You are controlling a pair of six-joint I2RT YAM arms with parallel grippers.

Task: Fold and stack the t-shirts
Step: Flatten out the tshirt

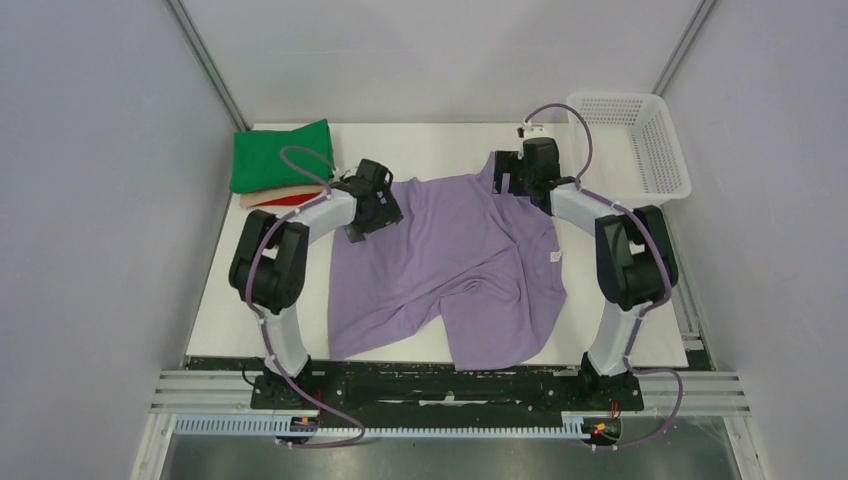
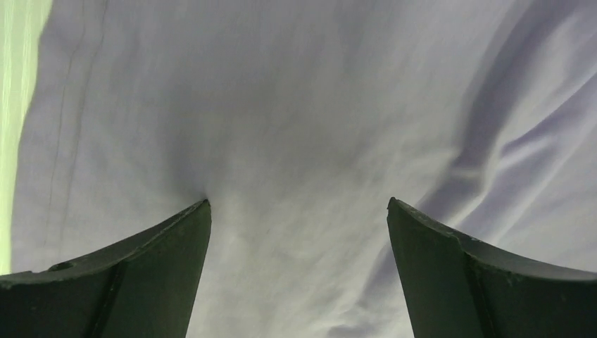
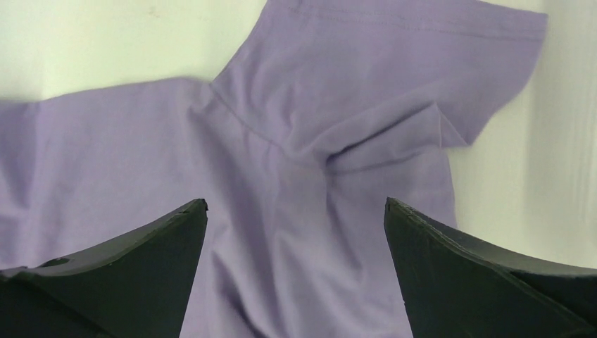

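The lavender-purple t-shirt (image 1: 450,270) lies rumpled and spread over the middle of the white table, its small white neck label (image 1: 556,258) at the right. My left gripper (image 1: 372,212) is open, low over the shirt's far left part; purple cloth (image 2: 296,141) fills its view and its left fingertip (image 2: 200,211) presses a dimple into the cloth. My right gripper (image 1: 520,178) is open over the shirt's far right corner, above a sleeve (image 3: 394,77). Folded green (image 1: 282,155), beige (image 1: 275,197) and red (image 1: 290,201) shirts are stacked at the far left.
A white mesh basket (image 1: 630,145) stands at the far right corner. Bare white table (image 1: 440,145) shows behind the shirt and along both sides. Grey walls close in the space. The arms' bases sit on a rail at the near edge.
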